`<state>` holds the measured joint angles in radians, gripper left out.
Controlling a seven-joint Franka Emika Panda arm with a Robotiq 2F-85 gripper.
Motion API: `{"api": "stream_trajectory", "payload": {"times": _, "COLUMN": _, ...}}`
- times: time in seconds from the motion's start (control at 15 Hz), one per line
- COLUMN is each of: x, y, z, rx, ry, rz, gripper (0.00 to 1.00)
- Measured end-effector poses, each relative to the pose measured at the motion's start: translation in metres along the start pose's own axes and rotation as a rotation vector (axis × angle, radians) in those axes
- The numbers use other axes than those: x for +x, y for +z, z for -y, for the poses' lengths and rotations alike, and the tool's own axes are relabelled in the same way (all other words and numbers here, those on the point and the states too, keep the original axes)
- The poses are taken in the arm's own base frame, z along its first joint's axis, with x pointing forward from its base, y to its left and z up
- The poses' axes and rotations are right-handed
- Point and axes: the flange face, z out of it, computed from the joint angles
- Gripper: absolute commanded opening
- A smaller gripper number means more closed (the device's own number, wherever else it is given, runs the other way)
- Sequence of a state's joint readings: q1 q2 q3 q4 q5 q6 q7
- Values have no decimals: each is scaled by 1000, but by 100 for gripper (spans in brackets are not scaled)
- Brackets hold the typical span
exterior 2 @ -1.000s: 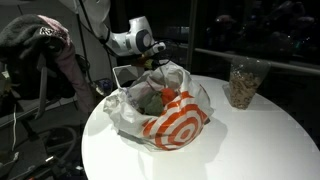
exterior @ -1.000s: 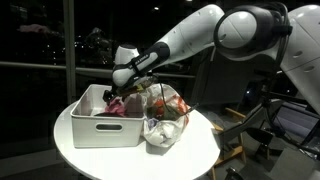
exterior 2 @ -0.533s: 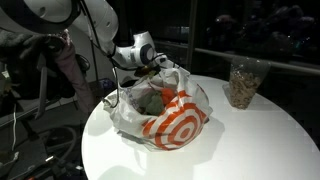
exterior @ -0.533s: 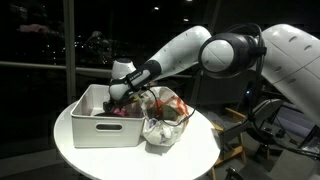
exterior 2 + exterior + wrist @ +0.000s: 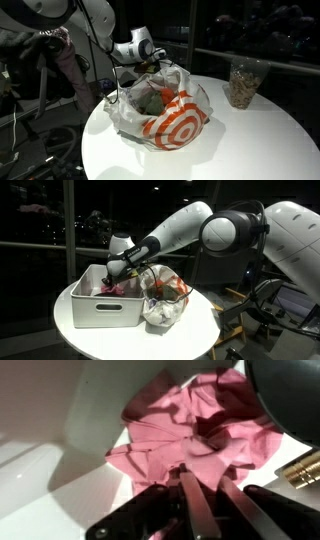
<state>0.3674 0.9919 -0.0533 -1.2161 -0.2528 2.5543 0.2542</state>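
Observation:
A crumpled pink cloth (image 5: 190, 425) lies on the white floor of a white bin (image 5: 105, 308). My gripper (image 5: 205, 478) reaches down into the bin, its two dark fingers (image 5: 192, 505) drawn close together with a fold of the cloth pinched between them. In one exterior view the arm slants into the bin, with the gripper (image 5: 112, 277) low over the pink cloth (image 5: 120, 288). From the opposite side the gripper (image 5: 142, 64) sits behind a plastic bag, which hides most of the bin.
A white plastic bag with a red target print (image 5: 170, 118) (image 5: 165, 298), holding green and orange items, stands against the bin on the round white table (image 5: 250, 145). A clear container of brownish contents (image 5: 243, 83) stands at the table's far edge. A gold-coloured object (image 5: 300, 472) lies beside the cloth.
The gripper has gone down into the bin and its fingers have closed from wide open onto the pink cloth. The bag and bin have not moved.

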Motion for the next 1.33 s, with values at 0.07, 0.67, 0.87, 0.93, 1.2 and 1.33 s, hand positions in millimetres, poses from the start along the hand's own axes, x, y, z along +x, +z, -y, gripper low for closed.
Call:
{"api": "stream_trajectory", "payload": {"times": 0.07, "x": 4, "y": -12, "z": 0, "rx": -12, "ry": -3, "rz": -13, "gripper": 3}}
{"api": "stream_trajectory", "payload": {"times": 0.67, "x": -7, "y": -161, "z": -15, "rx": -129, "ry": -15, "rz": -73, "gripper": 5}}
{"api": "stream_trajectory", "payload": {"times": 0.87, "x": -24, "y": -204, "z": -25, "rx": -135, "ry": 17, "rz": -150, "gripper": 5}}
{"api": "stream_trajectory", "payload": {"times": 0.93, "x": -31, "y": -218, "z": -30, "rx": -133, "ry": 36, "rz": -179, "gripper": 5}}
{"api": "stream_trajectory", "payload": {"times": 1.2, "x": -70, "y": -269, "z": -57, "rx": -133, "ry": 134, "rz": -271, "gripper": 5}}
{"api": "stream_trajectory", "payload": {"times": 1.33, "x": -93, "y": -291, "z": -74, "rx": -144, "ry": 187, "rz": -299, "gripper": 5}}
